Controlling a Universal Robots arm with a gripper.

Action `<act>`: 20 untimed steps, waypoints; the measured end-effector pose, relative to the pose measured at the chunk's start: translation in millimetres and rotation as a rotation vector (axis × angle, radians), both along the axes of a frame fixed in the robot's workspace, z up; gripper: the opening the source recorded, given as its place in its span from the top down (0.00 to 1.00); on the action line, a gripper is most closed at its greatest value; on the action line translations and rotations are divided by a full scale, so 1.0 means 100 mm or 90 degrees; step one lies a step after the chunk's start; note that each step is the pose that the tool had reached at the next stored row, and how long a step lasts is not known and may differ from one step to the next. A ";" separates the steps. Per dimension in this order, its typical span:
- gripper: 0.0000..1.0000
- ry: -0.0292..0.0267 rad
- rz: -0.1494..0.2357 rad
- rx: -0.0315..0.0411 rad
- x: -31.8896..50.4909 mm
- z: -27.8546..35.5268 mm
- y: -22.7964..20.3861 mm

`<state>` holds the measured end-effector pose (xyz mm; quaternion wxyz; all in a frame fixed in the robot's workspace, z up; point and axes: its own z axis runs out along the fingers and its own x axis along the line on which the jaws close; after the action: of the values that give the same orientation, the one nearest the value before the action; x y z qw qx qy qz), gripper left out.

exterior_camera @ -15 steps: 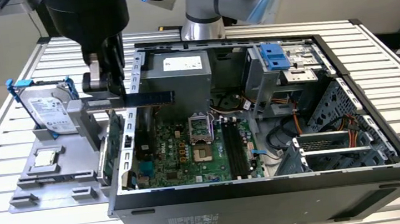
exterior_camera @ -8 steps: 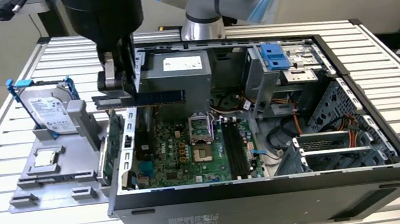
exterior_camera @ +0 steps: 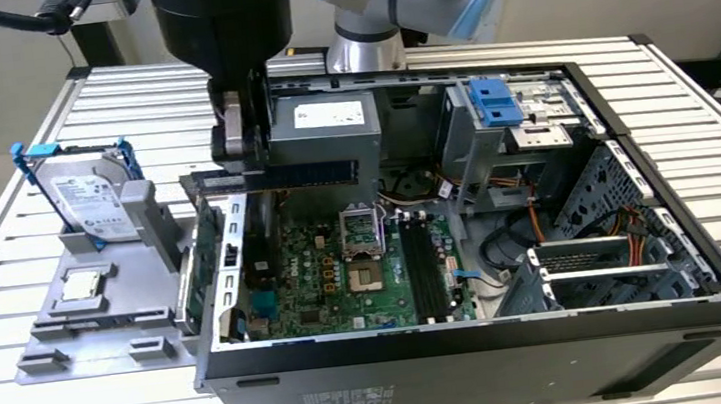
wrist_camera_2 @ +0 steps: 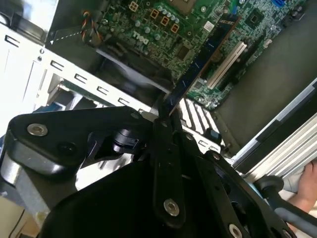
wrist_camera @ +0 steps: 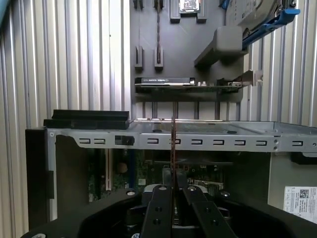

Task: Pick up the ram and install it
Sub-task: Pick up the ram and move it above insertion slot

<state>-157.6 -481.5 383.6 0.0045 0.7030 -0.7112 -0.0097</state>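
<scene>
My gripper (exterior_camera: pixel 242 159) is shut on the ram (exterior_camera: pixel 281 177), a long, thin, dark stick held level above the open computer case (exterior_camera: pixel 483 342), near its wall at the exterior view's left. The ram hangs over the green motherboard (exterior_camera: pixel 321 278). The black memory slots (exterior_camera: pixel 424 268) lie further toward the exterior view's right. In the second wrist view the ram (wrist_camera_2: pixel 200 62) reaches out from my gripper (wrist_camera_2: pixel 166 116) across the motherboard (wrist_camera_2: pixel 163 25). In the first wrist view the ram (wrist_camera: pixel 172 144) appears edge-on, rising from between my fingers (wrist_camera: pixel 158 198).
A grey holder (exterior_camera: pixel 91 321) at the exterior view's left carries a silver hard drive in a blue frame (exterior_camera: pixel 85 196), a processor chip (exterior_camera: pixel 79 285) and a green expansion card (exterior_camera: pixel 205 249) on edge. The power supply (exterior_camera: pixel 326 130) sits behind the ram. A hand (wrist_camera_2: pixel 307 183) rests near the case edge.
</scene>
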 end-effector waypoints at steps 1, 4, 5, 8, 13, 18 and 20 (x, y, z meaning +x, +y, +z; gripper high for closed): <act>1.00 0.0000 0.000 0.0000 0.022 0.000 0.000; 1.00 0.0000 0.000 0.0000 0.101 0.000 0.000; 1.00 0.0000 0.000 0.0000 0.125 0.000 0.000; 1.00 0.0000 0.000 0.0000 0.207 0.000 0.000; 1.00 0.0000 0.000 0.0000 0.345 0.000 0.000; 1.00 0.0000 0.000 0.0000 0.495 0.000 0.000; 1.00 0.0000 0.000 0.0000 0.554 0.000 0.000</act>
<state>-102.2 -481.5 383.6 0.0045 0.7030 -0.7112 -0.0097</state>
